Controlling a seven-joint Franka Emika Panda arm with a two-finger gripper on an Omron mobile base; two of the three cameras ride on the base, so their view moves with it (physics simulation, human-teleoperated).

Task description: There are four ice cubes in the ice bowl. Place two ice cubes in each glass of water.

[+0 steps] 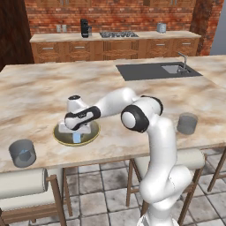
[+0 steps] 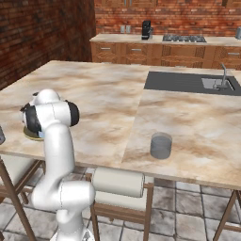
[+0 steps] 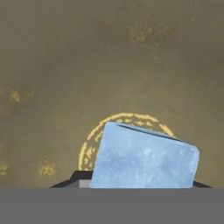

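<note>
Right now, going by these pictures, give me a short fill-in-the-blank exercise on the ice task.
1. The gripper is lowered into the ice ____.
2. The ice cube between the fingers is pale ____.
3. The tumbler by the arm's base stands on the ____, apart from the ice bowl.
4. The other tumbler holds ____ ice cubes.

Missing words: bowl; blue; counter; two

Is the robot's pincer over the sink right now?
No, the pincer is down in the yellow bowl by an ice cube, far from the sink.
</note>
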